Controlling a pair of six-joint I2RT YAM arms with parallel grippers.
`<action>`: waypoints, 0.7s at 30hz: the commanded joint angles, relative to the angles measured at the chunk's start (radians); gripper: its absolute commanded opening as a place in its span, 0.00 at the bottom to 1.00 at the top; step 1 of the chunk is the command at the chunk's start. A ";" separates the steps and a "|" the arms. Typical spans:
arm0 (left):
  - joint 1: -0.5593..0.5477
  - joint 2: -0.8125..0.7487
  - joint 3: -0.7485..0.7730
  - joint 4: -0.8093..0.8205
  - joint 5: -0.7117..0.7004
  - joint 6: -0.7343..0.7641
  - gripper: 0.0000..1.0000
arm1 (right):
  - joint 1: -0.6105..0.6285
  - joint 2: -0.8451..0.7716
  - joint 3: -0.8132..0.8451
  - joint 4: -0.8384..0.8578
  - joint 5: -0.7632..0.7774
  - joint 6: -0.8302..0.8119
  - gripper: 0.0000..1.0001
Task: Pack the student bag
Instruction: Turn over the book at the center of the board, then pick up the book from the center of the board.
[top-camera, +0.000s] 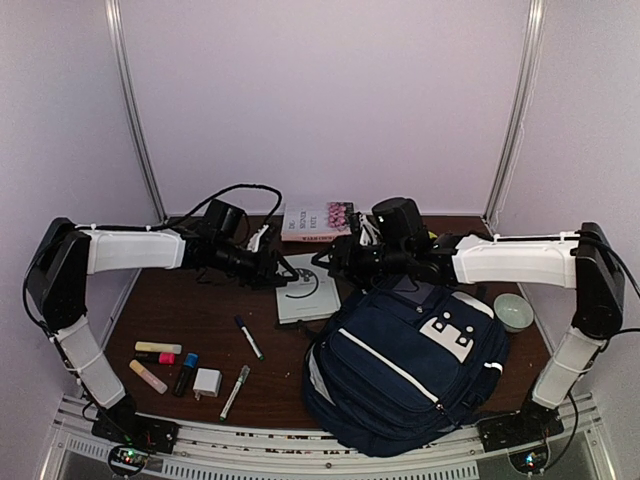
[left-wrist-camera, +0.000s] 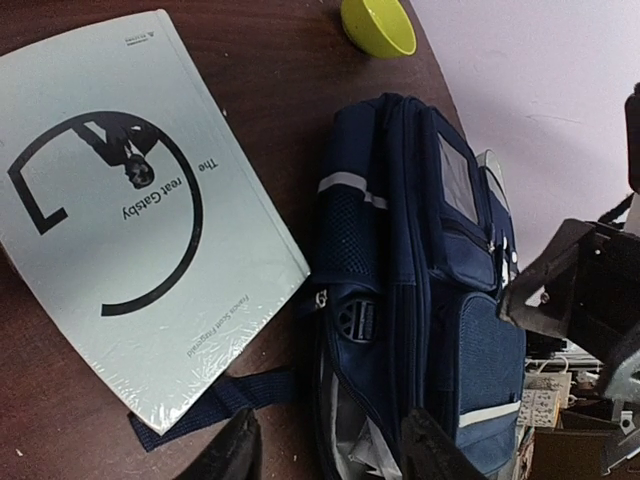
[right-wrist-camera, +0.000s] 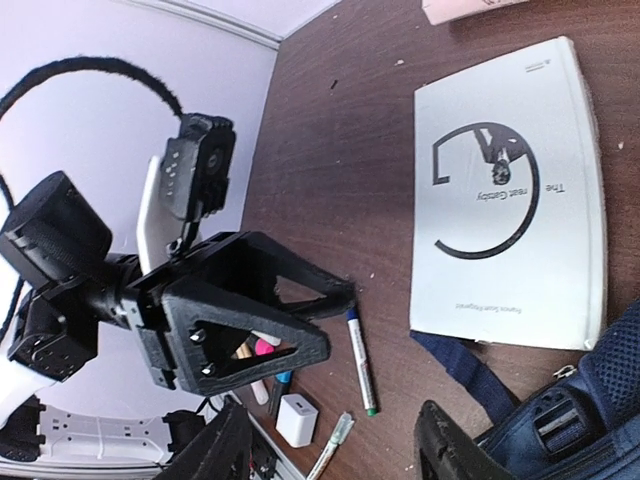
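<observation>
The navy student bag (top-camera: 400, 370) lies at the front right of the table, its zip partly open onto grey lining (left-wrist-camera: 365, 440). My left gripper (top-camera: 282, 270) is open and empty, hovering over the left side of the white Great Gatsby book (top-camera: 308, 287). My right gripper (top-camera: 335, 262) is open and empty above the same book's right side, facing the left gripper (right-wrist-camera: 240, 315). The book also shows in the left wrist view (left-wrist-camera: 130, 200) and the right wrist view (right-wrist-camera: 510, 200). The bag's corner shows in the right wrist view (right-wrist-camera: 590, 425).
A second book with a pink cover (top-camera: 318, 220) lies at the back. A green bowl (top-camera: 513, 310) stands right of the bag. Two markers (top-camera: 248, 337) (top-camera: 235, 390), several highlighters (top-camera: 158, 348) and a white charger (top-camera: 207, 382) lie at the front left.
</observation>
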 joint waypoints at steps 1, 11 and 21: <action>0.005 -0.028 0.014 -0.039 -0.058 0.036 0.51 | -0.020 0.050 0.026 -0.074 0.149 -0.003 0.57; 0.005 0.050 0.066 -0.297 -0.451 0.053 0.91 | -0.129 0.310 0.227 -0.372 0.171 -0.251 0.56; 0.006 0.260 0.126 -0.149 -0.322 -0.019 0.89 | -0.110 0.522 0.357 -0.382 -0.048 -0.255 0.55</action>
